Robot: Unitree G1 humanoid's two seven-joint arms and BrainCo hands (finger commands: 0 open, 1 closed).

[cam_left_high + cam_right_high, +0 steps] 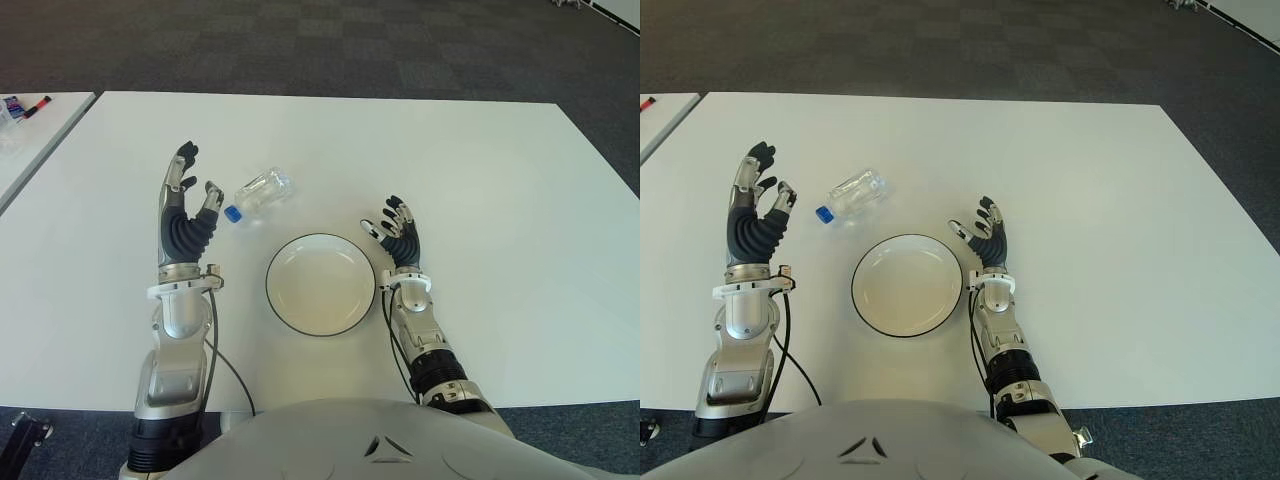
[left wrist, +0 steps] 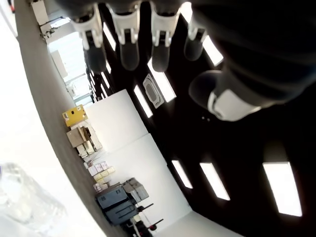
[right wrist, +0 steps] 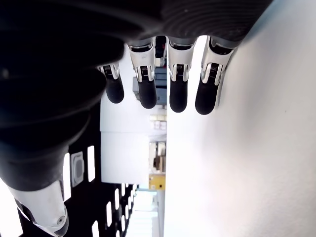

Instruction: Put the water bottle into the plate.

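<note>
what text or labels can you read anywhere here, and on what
No text can be read in these pictures.
water bottle: clear, with a blue cap; no label shows.
plate: plain white with a dark rim, no marking.
table: bare white, no print.
markers on the side table at far left: any print is too small to read.
Boxes in the background of the left wrist view: too blurred to read.

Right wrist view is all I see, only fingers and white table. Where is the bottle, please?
Observer: The bottle lies on its side on the table, beyond the plate, toward the left.
Operator: Does any hand hold it?
Observer: No. The left hand is open just left of its blue cap, apart from it.
Operator: And my right hand?
Observer: The right hand is open, at the plate's right.
</note>
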